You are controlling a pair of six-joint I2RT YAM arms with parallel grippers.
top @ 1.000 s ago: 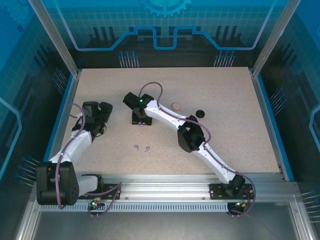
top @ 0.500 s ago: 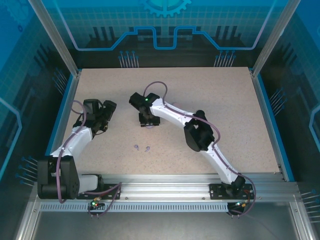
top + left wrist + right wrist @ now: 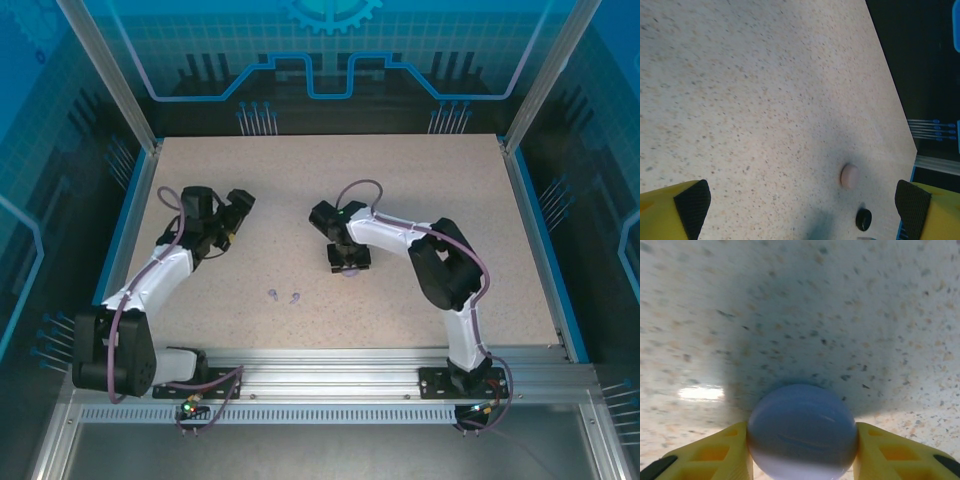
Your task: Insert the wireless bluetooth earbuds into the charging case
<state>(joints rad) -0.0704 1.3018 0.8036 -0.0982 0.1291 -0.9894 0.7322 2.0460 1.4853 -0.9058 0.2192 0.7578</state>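
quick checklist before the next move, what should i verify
1. Grip: right hand clamps lilac case on both sides: ok
2. Lid of that case open: cannot tell
3. Targets: lilac earbuds lie free on table: ok
4. Helper: left hand open, empty: ok
5. Spares: pink case and black case clear of left hand: ok

Both the left arm (image 3: 150, 285) and the right arm (image 3: 385, 232) had white shells and black joint housings. We noted purple-grey cables (image 3: 360, 185) looped along them. The left pincer (image 3: 801, 200) and right pincer (image 3: 802, 456) had yellow fingers (image 3: 660, 212) with black pads (image 3: 692, 202).
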